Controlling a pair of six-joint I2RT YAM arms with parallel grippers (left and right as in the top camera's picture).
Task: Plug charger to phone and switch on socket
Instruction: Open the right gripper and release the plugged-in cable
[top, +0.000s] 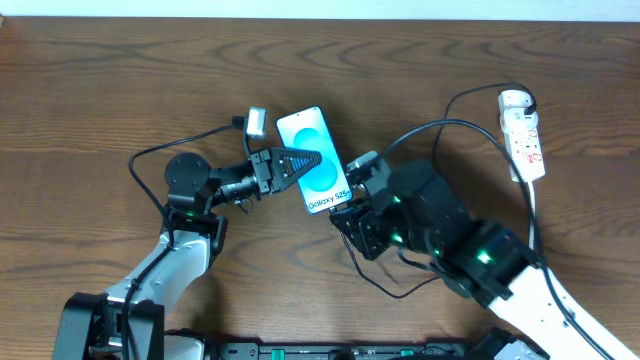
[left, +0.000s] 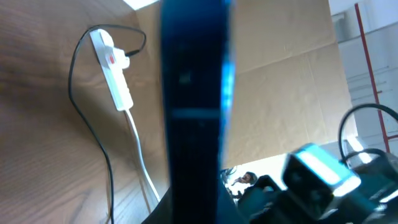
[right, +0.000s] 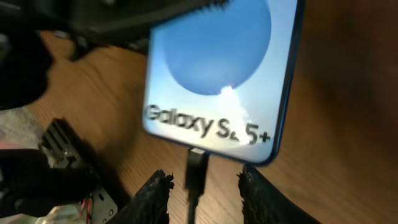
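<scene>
Slippage is the main risk. The charger (right: 196, 171) has its plug tip at the bottom port of the phone (right: 217, 68), but how deep it sits cannot be told. The right gripper (right: 205, 185) has its fingers spread either side of the plug, touching nothing. If the plug is only part-way in, the cable's own pull or a brush from those fingers could tug it out.

The left gripper (top: 303, 161) pinches the phone across its middle, so a twist there could strain the port. The socket (top: 522, 130) lies at the far right, well apart from both grippers, and a reach for its switch could snag the black cable looping beside it.

The phone is held up above mid-table at an angle, its bottom end towards the right. It is slim, with a bright blue screen, a round shape and "Galaxy S25+" on a pale band.
</scene>
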